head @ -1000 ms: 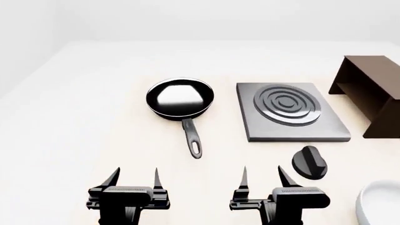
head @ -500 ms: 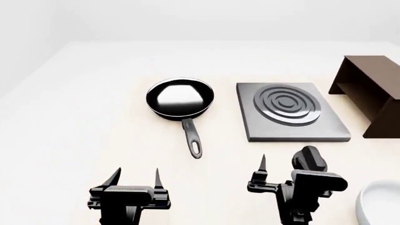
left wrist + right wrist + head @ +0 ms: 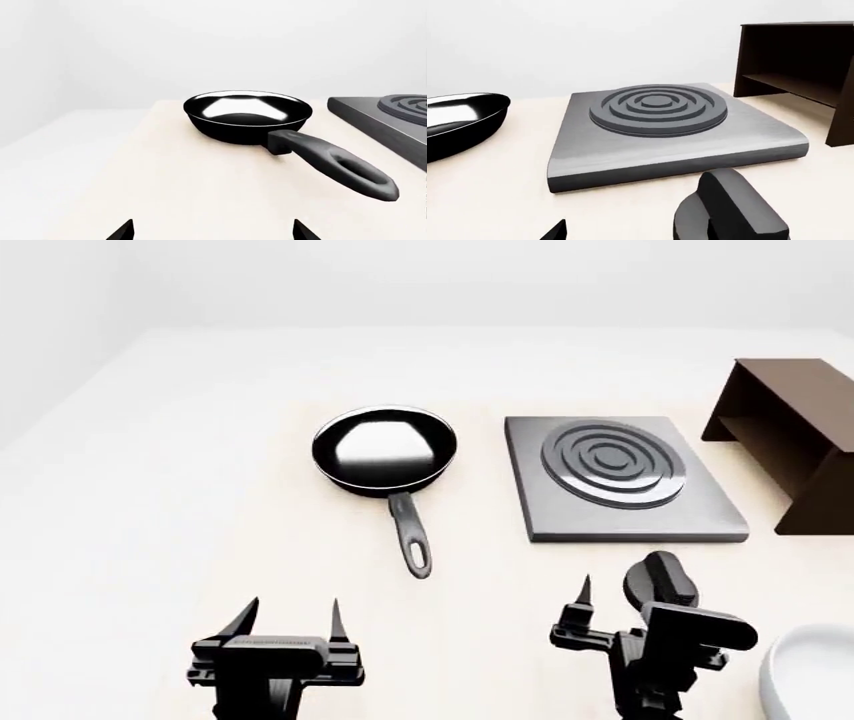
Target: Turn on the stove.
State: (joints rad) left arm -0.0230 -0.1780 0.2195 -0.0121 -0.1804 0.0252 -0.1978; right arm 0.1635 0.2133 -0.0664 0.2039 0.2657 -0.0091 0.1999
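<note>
The stove's grey square hotplate (image 3: 621, 478) with raised ring coils lies right of centre; it also shows in the right wrist view (image 3: 657, 125). Its small black knob (image 3: 661, 580) with a bar handle sits on the table just in front of the hotplate. My right gripper (image 3: 618, 602) is open and tilted, with the knob (image 3: 730, 210) close against its right finger, whose tip is hidden. Only the left fingertip (image 3: 557, 231) shows clearly. My left gripper (image 3: 287, 612) is open and empty near the table's front edge, and it also shows in the left wrist view (image 3: 213, 232).
A black frying pan (image 3: 384, 450) sits left of the hotplate with its handle pointing at me; it also shows in the left wrist view (image 3: 247, 115). A dark brown wooden shelf (image 3: 794, 435) stands at the far right. A white dish rim (image 3: 801, 675) shows at the bottom right.
My right gripper has moved right and forward to the knob and has tilted. The left gripper has not moved.
</note>
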